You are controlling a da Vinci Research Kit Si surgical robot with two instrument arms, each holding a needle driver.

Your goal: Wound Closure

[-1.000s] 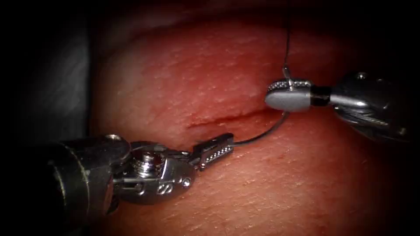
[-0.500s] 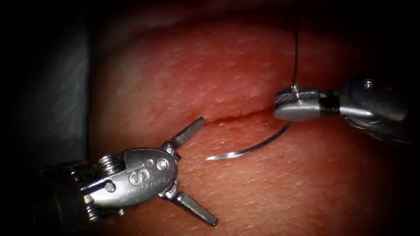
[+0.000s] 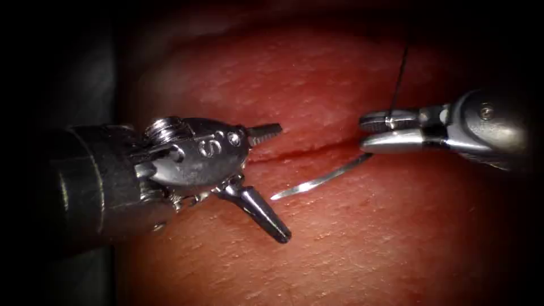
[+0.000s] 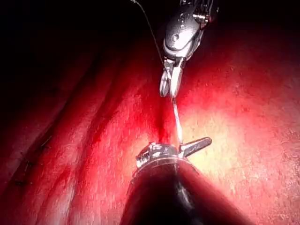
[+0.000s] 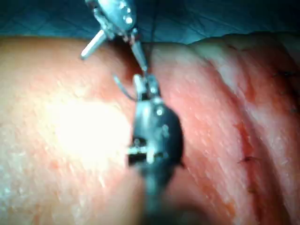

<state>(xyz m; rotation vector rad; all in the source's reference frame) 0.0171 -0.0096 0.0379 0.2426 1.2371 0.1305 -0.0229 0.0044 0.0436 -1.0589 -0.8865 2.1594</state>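
Note:
The right tool (image 3: pixel 362 131) is shut on the curved needle (image 3: pixel 317 181) near its thread end. The needle hangs free over the tissue (image 3: pixel 351 249), just in front of the cut (image 3: pixel 306 151), and is not in the tissue. Its tip points left toward the left tool (image 3: pixel 282 182), which stands wide open and holds nothing. Dark thread (image 3: pixel 398 79) rises from the right tool's jaws. In the left wrist view the needle (image 4: pixel 176 119) reaches from the right tool (image 4: pixel 168 86) down to one of the left tool's fingers (image 4: pixel 197 145). The right wrist view shows the open left tool (image 5: pixel 113 61) beyond the needle (image 5: pixel 123 89).
Dark stitches (image 5: pixel 248 160) cross an older closed line on the tissue, apart from the tools. Blue-green cloth (image 5: pixel 225 18) lies beyond the tissue's far edge. Dark ground (image 3: pixel 68 85) borders the tissue on the left.
The left tool let go of the needle's tip end, opened wide and moved up toward the cut. The right tool rolled its wrist while keeping hold of the needle.

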